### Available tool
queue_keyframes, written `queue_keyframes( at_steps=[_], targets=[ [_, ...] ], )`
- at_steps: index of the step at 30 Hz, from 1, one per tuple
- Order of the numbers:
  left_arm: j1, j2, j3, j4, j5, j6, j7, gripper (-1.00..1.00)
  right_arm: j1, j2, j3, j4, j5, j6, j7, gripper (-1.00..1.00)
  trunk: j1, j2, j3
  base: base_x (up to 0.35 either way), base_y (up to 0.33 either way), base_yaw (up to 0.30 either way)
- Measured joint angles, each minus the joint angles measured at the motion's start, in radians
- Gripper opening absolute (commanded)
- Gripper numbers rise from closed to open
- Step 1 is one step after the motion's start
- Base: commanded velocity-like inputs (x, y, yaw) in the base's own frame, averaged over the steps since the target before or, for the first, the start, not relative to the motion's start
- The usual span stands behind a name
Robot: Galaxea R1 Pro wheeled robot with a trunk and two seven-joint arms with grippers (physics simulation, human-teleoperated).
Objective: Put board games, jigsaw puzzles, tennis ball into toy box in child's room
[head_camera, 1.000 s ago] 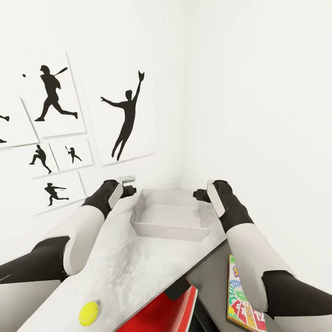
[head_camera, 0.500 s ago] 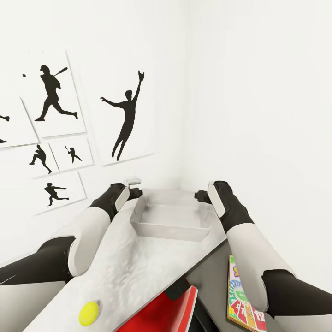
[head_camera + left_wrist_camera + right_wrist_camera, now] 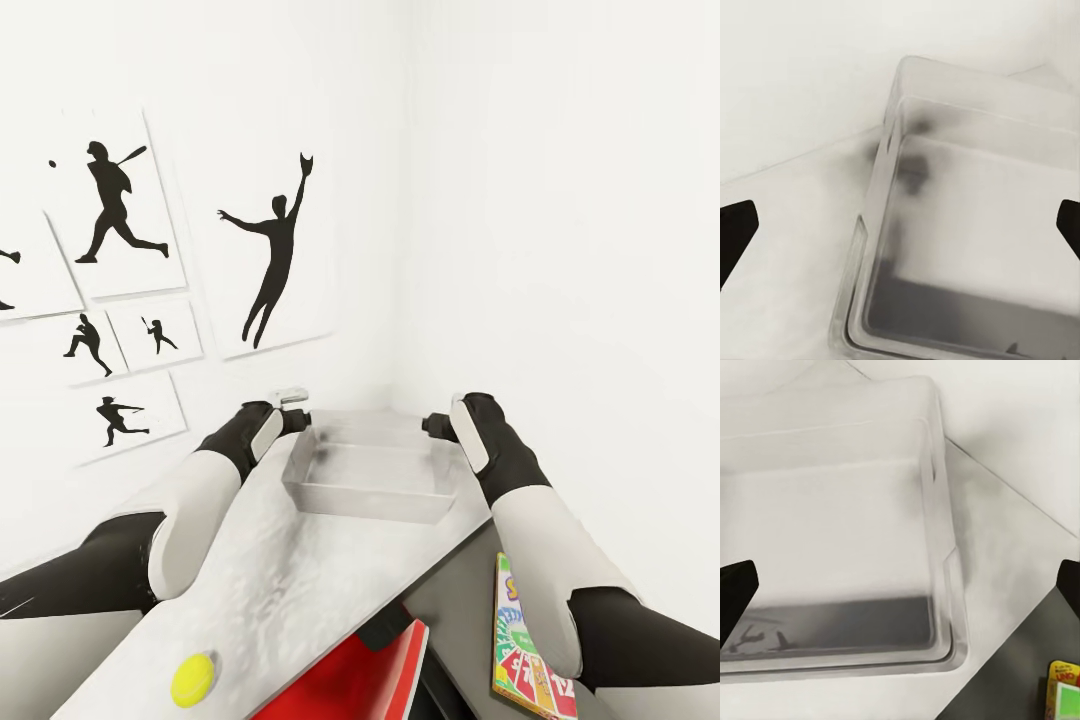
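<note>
Head view is showing the toy box [image 3: 372, 470] sitting empty at the far corner of the table [image 3: 270, 580], with the left pincer [image 3: 292, 408] hovering at its left rim and the right pincer [image 3: 432, 424] at its right rim, both released with fingers spread wide in the wrist views. The tennis ball [image 3: 193, 679] is lying near the table's close edge, and a board game [image 3: 525, 645] is resting on the dark corner section. If either pincer is closing unevenly on the flared walls, the box could be slipping or tipping.
</note>
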Motion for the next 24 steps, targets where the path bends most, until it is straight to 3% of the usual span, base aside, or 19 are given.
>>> queue_keyframes(
  at_steps=[11,17,21,24],
  targets=[
    [0.0,0.0,-0.002,0.0,0.0,-0.02,-0.005,1.0,0.003,-0.005,0.001,0.0,0.001,-0.001,0.0,1.0,0.0,0.0,-0.013,0.0,0.0,0.0],
    [0.0,0.001,-0.005,-0.001,-0.001,-0.02,-0.055,1.0,0.003,-0.006,0.003,0.0,0.002,0.002,-0.001,1.0,0.0,0.0,-0.023,0.0,0.0,0.0],
    [0.0,0.003,-0.044,-0.003,-0.001,-0.017,-0.093,1.0,0.003,-0.007,0.005,0.0,0.002,0.002,-0.001,1.0,0.0,0.0,-0.029,0.0,0.0,0.0],
    [0.0,0.008,-0.094,-0.003,0.001,-0.013,-0.113,1.0,0.003,-0.007,0.006,0.0,0.001,0.002,-0.001,1.0,0.0,0.0,-0.034,0.0,0.0,0.0]
  ],
)
